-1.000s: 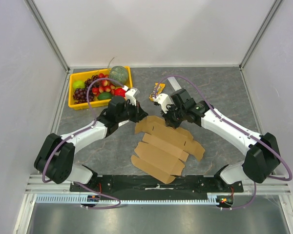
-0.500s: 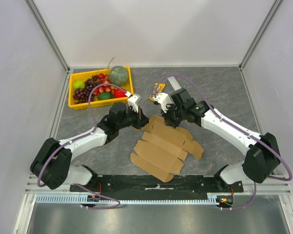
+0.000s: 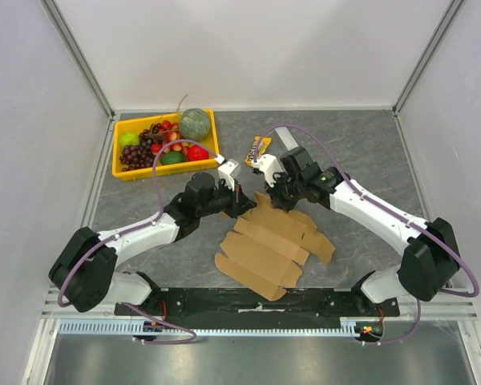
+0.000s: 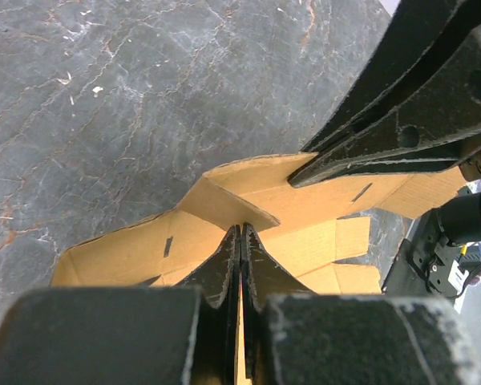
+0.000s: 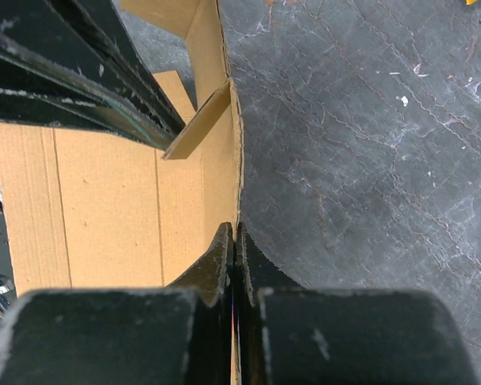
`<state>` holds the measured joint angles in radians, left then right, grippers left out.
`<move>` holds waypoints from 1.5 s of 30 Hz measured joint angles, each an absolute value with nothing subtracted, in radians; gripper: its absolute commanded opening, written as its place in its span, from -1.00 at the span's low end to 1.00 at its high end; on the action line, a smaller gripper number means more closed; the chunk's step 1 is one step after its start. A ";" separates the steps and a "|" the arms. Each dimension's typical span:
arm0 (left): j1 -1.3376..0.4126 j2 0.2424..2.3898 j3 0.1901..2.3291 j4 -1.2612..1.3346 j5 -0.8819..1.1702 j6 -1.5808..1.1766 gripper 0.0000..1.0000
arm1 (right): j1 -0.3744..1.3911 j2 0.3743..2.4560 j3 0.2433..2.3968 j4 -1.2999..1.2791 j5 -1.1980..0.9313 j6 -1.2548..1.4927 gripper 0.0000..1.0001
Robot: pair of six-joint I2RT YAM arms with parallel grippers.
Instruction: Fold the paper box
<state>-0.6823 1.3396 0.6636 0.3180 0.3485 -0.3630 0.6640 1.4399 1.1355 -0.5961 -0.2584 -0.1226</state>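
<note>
Two robot arms meet over a die-cut brown paper box (image 3: 266,245) lying near the middle of the grey stone-patterned table (image 3: 369,144), with most of its panels and flaps spread flat toward the arms' bases. The left pincer (image 3: 240,199) and the right pincer (image 3: 276,195) both work at the sheet's far edge, close together. Each is clenched tight, and the right wrist view shows a thin wall of cardboard running straight into the closed fingers, so the right pincer appears to be pinching the box's far panel rather than closing on air.

Seen from the left wrist, the left pincer (image 4: 240,234) has its closed tips at the end of a small corner tab bent inward from the raised rear strip. From the right wrist, the right pincer (image 5: 235,231) holds the same strip standing upright along the table, with another short tab angled off it.

The job looks to be at an early stage. One long wall is lifted and its end tabs have started to turn in, but the near panels, side flaps and lid lie unfolded, and no closed box shape has formed. A yellow fruit tray (image 3: 128,174) and a small orange packet (image 3: 258,148) sit well behind the work, untouched.
</note>
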 measured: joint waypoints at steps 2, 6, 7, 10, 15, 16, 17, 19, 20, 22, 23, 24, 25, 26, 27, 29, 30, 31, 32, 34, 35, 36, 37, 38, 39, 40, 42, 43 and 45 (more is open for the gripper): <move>-0.693 1.340 0.664 0.322 0.347 -0.367 -0.96 | 0.664 1.440 1.135 -0.595 -0.263 -0.121 -1.00; -0.709 1.351 0.664 0.337 0.341 -0.374 -0.96 | 0.664 1.440 1.131 -0.591 -0.278 -0.119 -1.00; -0.712 1.357 0.665 0.341 0.341 -0.375 -0.96 | 0.664 1.440 1.128 -0.591 -0.284 -0.118 -1.00; -0.717 1.370 0.666 0.348 0.340 -0.380 -0.96 | 0.664 1.440 1.119 -0.591 -0.300 -0.115 -1.00; -0.721 1.396 0.686 0.350 0.332 -0.385 -0.96 | 0.664 1.440 1.110 -0.585 -0.319 -0.115 -1.00; -0.722 1.399 0.690 0.350 0.329 -0.385 -0.96 | 0.664 1.440 1.109 -0.583 -0.319 -0.115 -1.00; -0.722 1.401 0.691 0.348 0.325 -0.386 -0.96 | 0.663 1.440 1.108 -0.581 -0.320 -0.115 -1.00; -0.723 1.401 0.693 0.347 0.318 -0.386 -0.96 | 0.663 1.440 1.106 -0.577 -0.321 -0.115 -1.00; -0.723 1.401 0.693 0.347 0.315 -0.386 -0.96 | 0.663 1.440 1.106 -0.576 -0.320 -0.115 -1.00; -0.724 1.399 0.693 0.344 0.307 -0.386 -0.96 | 0.663 1.440 1.103 -0.572 -0.315 -0.115 -1.00; -0.725 1.395 0.693 0.337 0.299 -0.386 -0.96 | 0.663 1.440 1.102 -0.569 -0.310 -0.114 -1.00; -0.726 1.386 0.691 0.331 0.289 -0.385 -0.96 | 0.663 1.440 1.102 -0.568 -0.304 -0.112 -1.00; -0.727 1.372 0.682 0.329 0.275 -0.385 -0.96 | 0.663 1.440 1.102 -0.568 -0.298 -0.110 -1.00; -0.726 1.357 0.678 0.328 0.269 -0.385 -0.96 | 0.663 1.440 1.102 -0.568 -0.289 -0.106 -1.00; -0.726 1.333 0.667 0.323 0.255 -0.385 -0.96 | 0.664 1.440 1.102 -0.568 -0.283 -0.105 -1.00; -0.725 1.273 0.639 0.301 0.224 -0.384 -0.96 | 0.664 1.439 1.102 -0.568 -0.272 -0.103 -1.00; -0.725 1.244 0.627 0.287 0.209 -0.384 -0.96 | 0.664 1.439 1.102 -0.568 -0.265 -0.101 -1.00; -0.725 1.216 0.614 0.274 0.198 -0.384 -0.96 | 0.664 1.439 1.102 -0.568 -0.258 -0.101 -1.00; -0.724 1.192 0.601 0.258 0.183 -0.384 -0.96 | 0.664 1.438 1.100 -0.568 -0.250 -0.100 -1.00; -0.724 1.156 0.584 0.224 0.158 -0.384 -0.96 | 0.664 1.433 1.095 -0.568 -0.233 -0.098 -1.00; -0.724 1.137 0.573 0.201 0.141 -0.384 -0.96 | 0.664 1.427 1.089 -0.568 -0.225 -0.097 -1.00; -0.724 1.124 0.564 0.183 0.126 -0.385 -0.96 | 0.664 1.423 1.086 -0.569 -0.219 -0.097 -1.00; -0.724 1.116 0.556 0.168 0.113 -0.385 -0.96 | 0.664 1.419 1.083 -0.569 -0.214 -0.097 -1.00; -0.724 1.108 0.547 0.150 0.098 -0.385 -0.96 | 0.664 1.414 1.081 -0.569 -0.208 -0.097 -1.00; -0.724 1.103 0.537 0.135 0.082 -0.385 -0.96 | 0.664 1.411 1.081 -0.569 -0.205 -0.097 -1.00; -0.724 1.102 0.529 0.118 0.072 -0.385 -0.96 | 0.664 1.408 1.081 -0.569 -0.204 -0.097 -1.00; -0.724 1.104 0.518 0.089 0.050 -0.386 -0.96 | 0.664 1.406 1.081 -0.569 -0.202 -0.097 -1.00; -0.724 1.108 0.516 0.071 0.034 -0.386 -0.96 | 0.664 1.406 1.081 -0.569 -0.202 -0.097 -1.00; -0.724 1.122 0.516 0.057 0.012 -0.389 -0.96 | 0.664 1.406 1.079 -0.569 -0.202 -0.097 -1.00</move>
